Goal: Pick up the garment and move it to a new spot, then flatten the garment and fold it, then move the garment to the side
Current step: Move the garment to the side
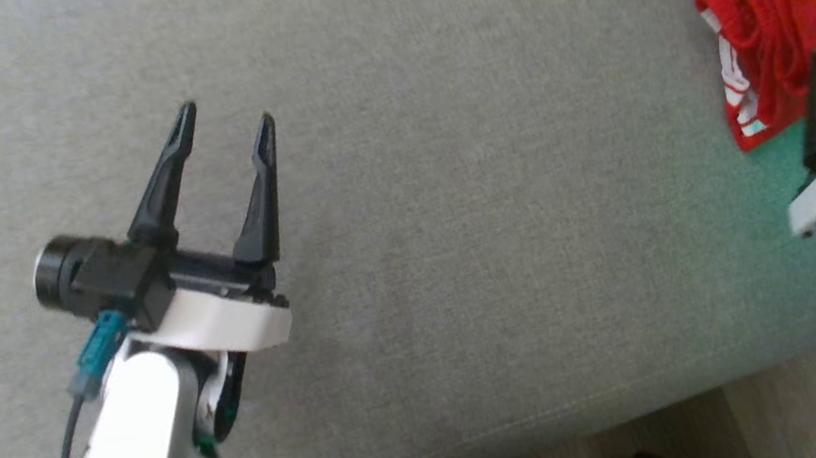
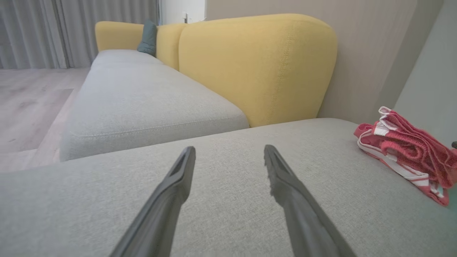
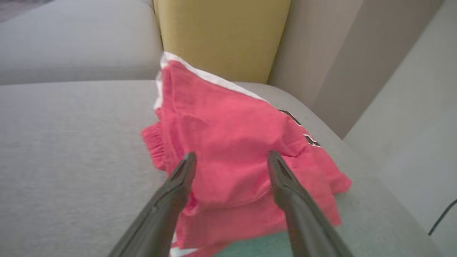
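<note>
Behind garment [image 3: 232, 150], yellow backrest [image 3: 221, 35].

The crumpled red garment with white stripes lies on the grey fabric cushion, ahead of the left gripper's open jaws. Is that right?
No: the red garment lies ahead of the right gripper, its jaws open, per the right wrist view.

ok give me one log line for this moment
garment: red heap on sofa seat | right gripper: open, aimed at garment | left gripper: open, over bare seat
</note>
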{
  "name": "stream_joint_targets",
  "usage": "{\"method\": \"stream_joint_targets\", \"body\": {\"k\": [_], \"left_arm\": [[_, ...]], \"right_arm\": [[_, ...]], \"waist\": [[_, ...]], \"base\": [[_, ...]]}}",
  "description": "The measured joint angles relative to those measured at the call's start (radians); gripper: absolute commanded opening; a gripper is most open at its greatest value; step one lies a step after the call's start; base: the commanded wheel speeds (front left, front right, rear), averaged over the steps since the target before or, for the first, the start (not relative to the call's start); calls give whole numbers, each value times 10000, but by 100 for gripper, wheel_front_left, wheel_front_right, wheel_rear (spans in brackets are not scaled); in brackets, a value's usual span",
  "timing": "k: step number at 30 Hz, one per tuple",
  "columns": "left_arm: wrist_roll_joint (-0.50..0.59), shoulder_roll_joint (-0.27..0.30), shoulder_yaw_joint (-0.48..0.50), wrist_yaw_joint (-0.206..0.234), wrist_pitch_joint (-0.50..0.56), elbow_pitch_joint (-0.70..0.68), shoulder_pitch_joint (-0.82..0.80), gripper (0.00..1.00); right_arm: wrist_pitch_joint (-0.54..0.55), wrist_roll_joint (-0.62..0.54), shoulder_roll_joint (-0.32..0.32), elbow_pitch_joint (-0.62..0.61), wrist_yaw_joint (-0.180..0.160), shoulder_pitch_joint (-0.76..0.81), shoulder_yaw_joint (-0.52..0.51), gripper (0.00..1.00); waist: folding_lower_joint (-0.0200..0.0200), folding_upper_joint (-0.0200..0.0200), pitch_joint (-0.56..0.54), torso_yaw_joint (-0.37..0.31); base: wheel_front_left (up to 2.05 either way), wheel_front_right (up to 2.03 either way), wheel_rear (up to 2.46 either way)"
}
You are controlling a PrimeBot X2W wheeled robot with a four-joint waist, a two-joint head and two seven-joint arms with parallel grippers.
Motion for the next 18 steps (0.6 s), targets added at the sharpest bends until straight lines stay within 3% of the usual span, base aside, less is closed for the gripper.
{"method": "stream_joint_targets", "body": {"k": [9, 18], "left_arm": [[-443, -211, 316, 518, -19, 213, 1157, 100], [-652, -209, 752, 972, -27, 297, 2159, 100]], "right_arm": [[-13, 518, 245, -1360, 0, 1280, 1392, 100], [40, 915, 380, -1820, 0, 1929, 2268, 100]], "waist": [[0, 0, -1202, 804], [0, 0, -2178, 1709]], "base": [[0, 0, 0], [0, 0, 0]]}}
